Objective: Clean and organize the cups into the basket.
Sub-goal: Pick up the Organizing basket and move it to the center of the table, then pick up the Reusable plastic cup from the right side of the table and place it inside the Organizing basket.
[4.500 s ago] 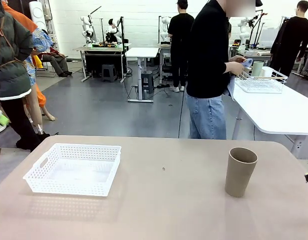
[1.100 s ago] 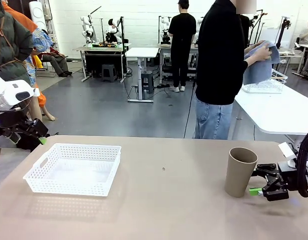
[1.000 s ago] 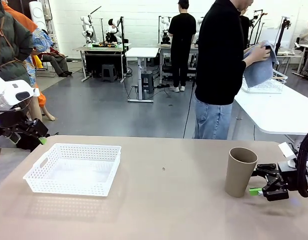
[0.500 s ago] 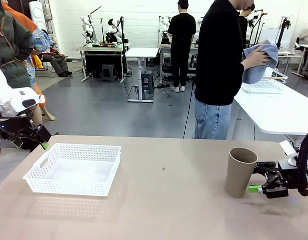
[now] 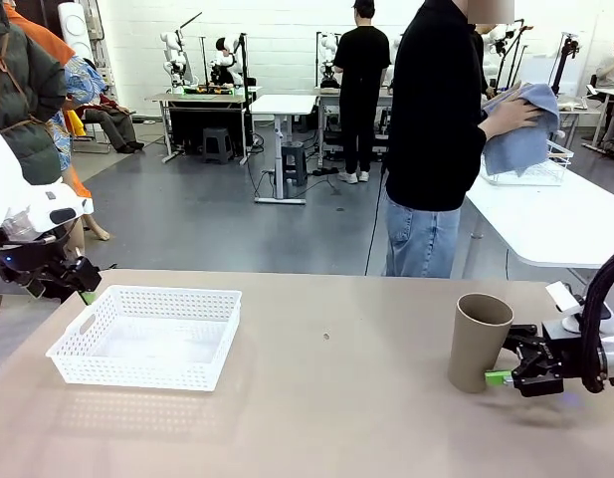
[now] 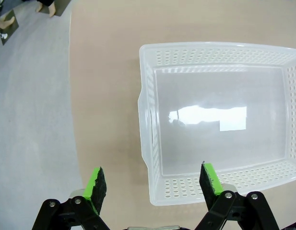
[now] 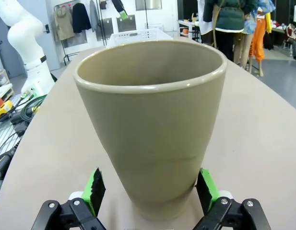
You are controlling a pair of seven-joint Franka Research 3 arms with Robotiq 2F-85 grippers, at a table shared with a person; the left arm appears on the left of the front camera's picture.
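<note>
Right end effector (image 7: 151,189), jaws wide open, flanks the tan tumbler (image 7: 150,120) low down; likely rigid, light, smooth, tapered: grip mid-body.

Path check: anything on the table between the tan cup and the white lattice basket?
Nothing visible. Between the tan-brown tapered tumbler and the white perforated plastic basket there is just bare beige tabletop, apart from one small dark speck.

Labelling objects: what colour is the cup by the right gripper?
The cup is tan-brown, clearest in the right wrist view.
</note>
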